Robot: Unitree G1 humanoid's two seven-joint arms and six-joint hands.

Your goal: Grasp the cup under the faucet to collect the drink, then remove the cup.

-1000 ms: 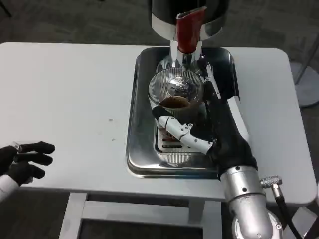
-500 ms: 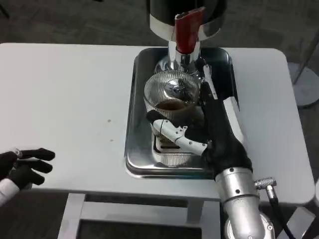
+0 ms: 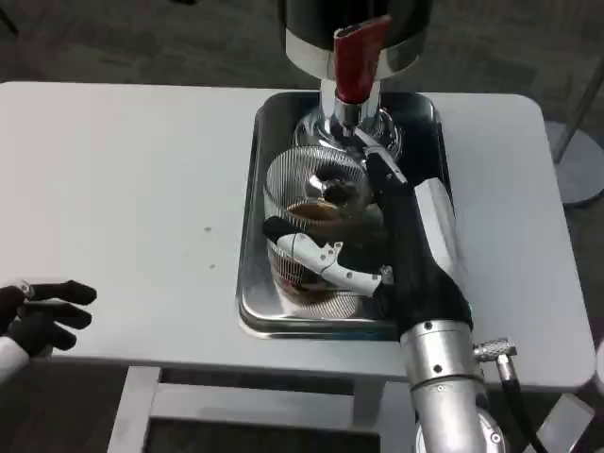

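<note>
Left hand (image 3: 38,316) low at the near left table edge, partly off the picture. Dark fingers curled in loosely, pointing right, nothing in them.

White table (image 3: 132,189): wide bare stretch between that hand and the tray.

Steel tray (image 3: 253,283) sits centre, its near rim close to the table's front edge; raised walls all round.

Ribbed clear cup (image 3: 311,203) inside the tray, brown drink in its lower part. It stands toward the tray's left wall, just in front of the faucet (image 3: 354,61) with the red handle, its rim no longer squarely under the spout.

Right hand (image 3: 373,241) reaches in from the near right, forearm rising from below the table edge. White thumb wraps the cup's near side, fingers along its right side: hand still closing on the cup.

No readable writing anywhere.
</note>
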